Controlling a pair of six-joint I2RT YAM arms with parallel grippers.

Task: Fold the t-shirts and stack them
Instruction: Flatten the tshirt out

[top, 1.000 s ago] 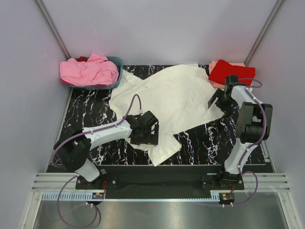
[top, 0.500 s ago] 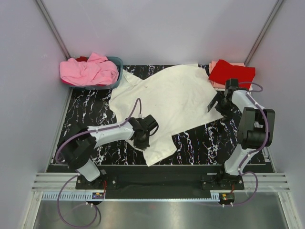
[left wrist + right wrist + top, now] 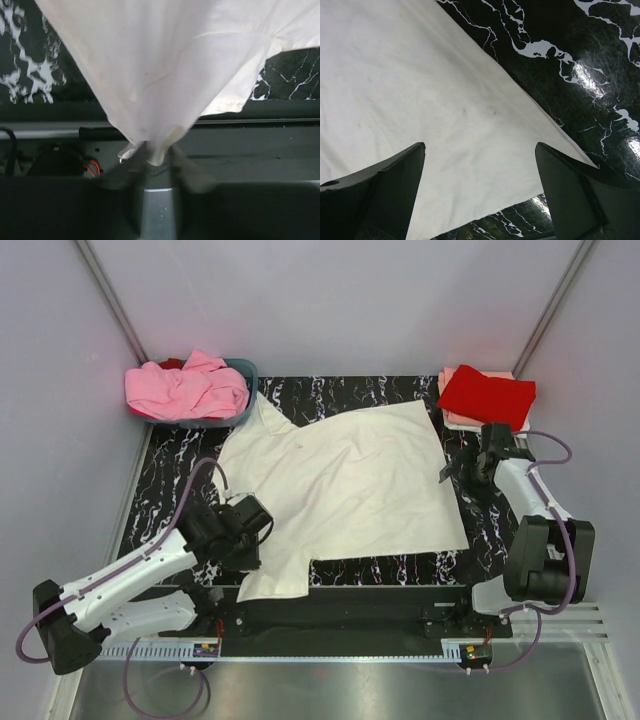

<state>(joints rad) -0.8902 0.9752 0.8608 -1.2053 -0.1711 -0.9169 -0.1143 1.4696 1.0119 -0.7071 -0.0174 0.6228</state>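
A white t-shirt (image 3: pixel 340 480) lies spread over the black marbled table (image 3: pixel 170 460), one part hanging over the near edge. My left gripper (image 3: pixel 250 530) is shut on the shirt's near left part; in the left wrist view the cloth (image 3: pixel 165 75) gathers into the closed jaws of the gripper (image 3: pixel 155 155). My right gripper (image 3: pixel 455 472) is open and empty at the shirt's right edge; in the right wrist view it (image 3: pixel 480 165) hovers over the white cloth (image 3: pixel 410 100). A folded red t-shirt (image 3: pixel 486 395) lies on a pink one at the back right.
A blue basket (image 3: pixel 245 368) heaped with pink and red shirts (image 3: pixel 185 388) stands at the back left. Grey walls close in the table on three sides. The metal rail (image 3: pixel 340 615) with the arm bases runs along the near edge.
My left gripper pulled the shirt toward the near left, and the shirt spread out flatter. My right gripper moved a little nearer along the shirt's right edge.
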